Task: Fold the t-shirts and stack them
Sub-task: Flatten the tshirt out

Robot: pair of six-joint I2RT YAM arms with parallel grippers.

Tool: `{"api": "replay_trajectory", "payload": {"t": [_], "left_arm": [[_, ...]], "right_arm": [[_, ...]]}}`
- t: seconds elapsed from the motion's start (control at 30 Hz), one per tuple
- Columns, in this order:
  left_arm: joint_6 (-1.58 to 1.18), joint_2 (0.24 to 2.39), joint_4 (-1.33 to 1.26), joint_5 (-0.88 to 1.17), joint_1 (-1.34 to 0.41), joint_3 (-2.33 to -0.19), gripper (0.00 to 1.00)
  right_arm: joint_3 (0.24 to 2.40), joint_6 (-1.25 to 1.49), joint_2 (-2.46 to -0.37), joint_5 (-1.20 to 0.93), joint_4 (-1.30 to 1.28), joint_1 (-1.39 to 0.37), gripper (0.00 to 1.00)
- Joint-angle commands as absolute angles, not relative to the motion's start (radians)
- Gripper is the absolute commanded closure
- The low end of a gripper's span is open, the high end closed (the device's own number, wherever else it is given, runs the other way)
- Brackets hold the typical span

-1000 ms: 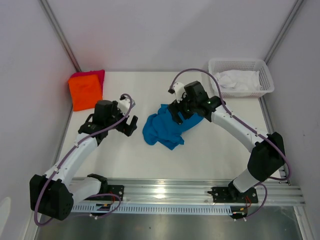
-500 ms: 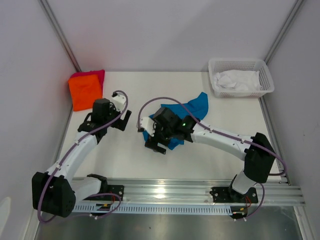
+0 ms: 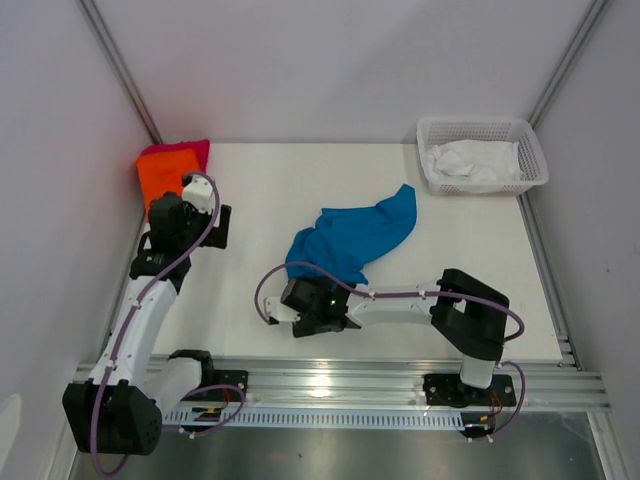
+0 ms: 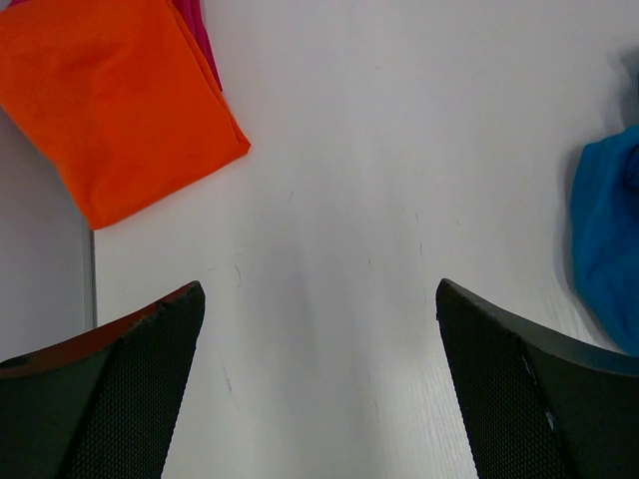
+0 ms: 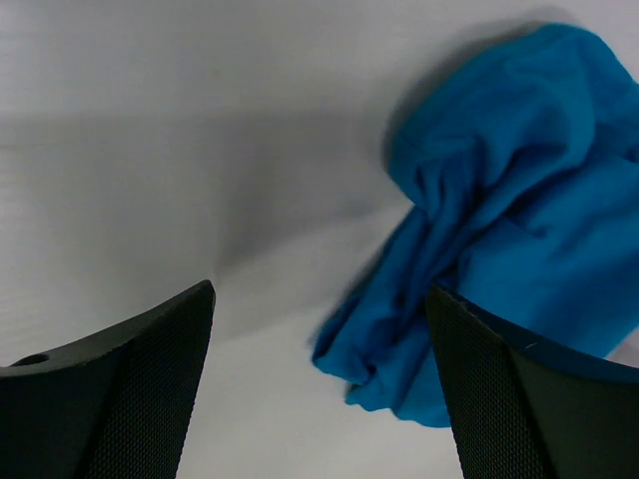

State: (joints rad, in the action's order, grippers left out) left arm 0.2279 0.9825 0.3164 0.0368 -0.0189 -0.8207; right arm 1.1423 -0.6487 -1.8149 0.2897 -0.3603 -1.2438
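Note:
The bright blue t-shirt lies crumpled and stretched across the table's middle, unfolded. My right gripper is open and empty, low on the table just near of the shirt's left end. In the right wrist view the blue t-shirt lies ahead of my open gripper, toward the right finger, apart from it. The orange t-shirt lies folded at the back left on the pinkish-red t-shirt. My left gripper is open and empty beside that stack. The left wrist view shows my left gripper, the orange t-shirt, the pinkish-red t-shirt's edge and the blue t-shirt.
A white lattice basket holding white cloth stands at the back right. Grey walls close in the table on the left, back and right. A metal rail runs along the near edge.
My right gripper swept from the shirt's far side to the near side, leaving the blue shirt stretched out, and is now open. My left arm drew back left toward the orange shirt.

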Motion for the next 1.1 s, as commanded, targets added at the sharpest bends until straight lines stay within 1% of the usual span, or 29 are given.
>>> {"api": "replay_trajectory", "payload": {"t": [0.0,0.13,0.3,0.37,0.5,0.57,0.6,0.63,0.67,0.7,0.87,0.97,1.0,1.07], "left_arm": [[0.198,0.974,0.308,0.078,-0.012,-0.865,0.01],[0.193,0.974,0.313,0.1,-0.012,-0.867,0.01],[0.195,0.962,0.311,0.11,-0.014,-0.853,0.01],[0.196,0.963,0.314,0.113,-0.012,-0.854,0.01],[0.195,0.96,0.316,0.121,-0.014,-0.853,0.01],[0.196,0.962,0.314,0.124,-0.012,-0.847,0.01],[0.196,0.963,0.313,0.126,-0.012,-0.848,0.01],[0.196,0.965,0.314,0.126,-0.014,-0.848,0.01],[0.196,0.966,0.316,0.129,-0.012,-0.848,0.01],[0.196,0.966,0.318,0.132,-0.014,-0.848,0.01],[0.196,0.965,0.325,0.156,-0.014,-0.85,0.01],[0.199,0.966,0.342,0.202,-0.012,-0.861,0.01],[0.202,0.966,0.353,0.218,-0.014,-0.862,0.01],[0.206,0.979,0.367,0.279,-0.017,-0.874,0.01]], "right_arm": [[1.155,-0.749,-1.805,0.437,-0.184,-1.192,0.12],[1.203,-0.77,-1.838,0.391,-0.134,-1.158,0.13],[1.293,-0.788,-1.957,0.315,-0.123,-1.138,0.13],[1.351,-0.779,-2.015,0.256,-0.149,-1.129,0.13],[1.428,-0.742,-2.068,0.152,-0.239,-1.115,0.14],[1.446,-0.742,-2.088,0.155,-0.248,-1.111,0.18],[1.453,-0.747,-2.106,0.156,-0.261,-1.109,0.24],[1.46,-0.752,-2.117,0.156,-0.274,-1.103,0.55],[1.485,-0.749,-2.126,0.158,-0.287,-1.097,0.81],[1.497,-0.746,-2.138,0.156,-0.316,-1.091,1.0],[1.583,-0.692,-2.091,0.086,-0.417,-1.011,1.0],[1.731,-0.643,-2.027,0.022,-0.534,-0.953,1.0],[1.835,-0.615,-2.01,-0.021,-0.593,-0.936,1.0],[1.958,-0.586,-1.973,-0.057,-0.656,-0.885,1.0]]}}
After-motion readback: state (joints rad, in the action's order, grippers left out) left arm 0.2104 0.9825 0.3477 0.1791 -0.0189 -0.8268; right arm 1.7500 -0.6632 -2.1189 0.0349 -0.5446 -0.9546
